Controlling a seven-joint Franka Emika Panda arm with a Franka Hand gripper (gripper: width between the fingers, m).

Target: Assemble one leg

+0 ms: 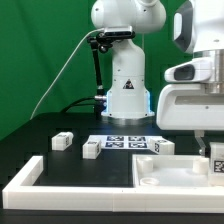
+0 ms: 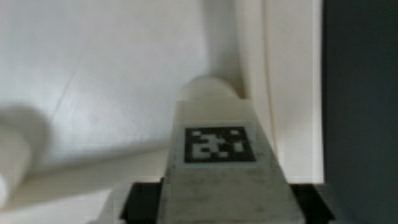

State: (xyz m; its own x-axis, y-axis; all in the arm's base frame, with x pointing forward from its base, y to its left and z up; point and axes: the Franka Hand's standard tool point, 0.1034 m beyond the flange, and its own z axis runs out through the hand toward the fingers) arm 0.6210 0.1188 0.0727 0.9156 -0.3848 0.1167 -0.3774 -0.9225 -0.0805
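Observation:
In the wrist view a white leg [image 2: 217, 120] with a black-and-white tag on its face sits between my gripper's [image 2: 226, 203] dark fingers [image 2: 151, 200], which are shut on it. The leg stands on the large white square panel [image 2: 107, 60], close to the panel's edge by the dark table. In the exterior view my gripper [image 1: 212, 152] is at the right, over the panel [image 1: 165, 172], with the held leg [image 1: 216, 163] partly cut off by the picture's edge. Three more legs lie on the table: [image 1: 62, 141], [image 1: 92, 148], [image 1: 163, 146].
The marker board [image 1: 125, 143] lies in front of the robot's base [image 1: 127, 95]. A long white border rail [image 1: 60, 190] runs along the front and up the exterior view's left. A rounded white shape [image 2: 15, 150] shows on the panel in the wrist view.

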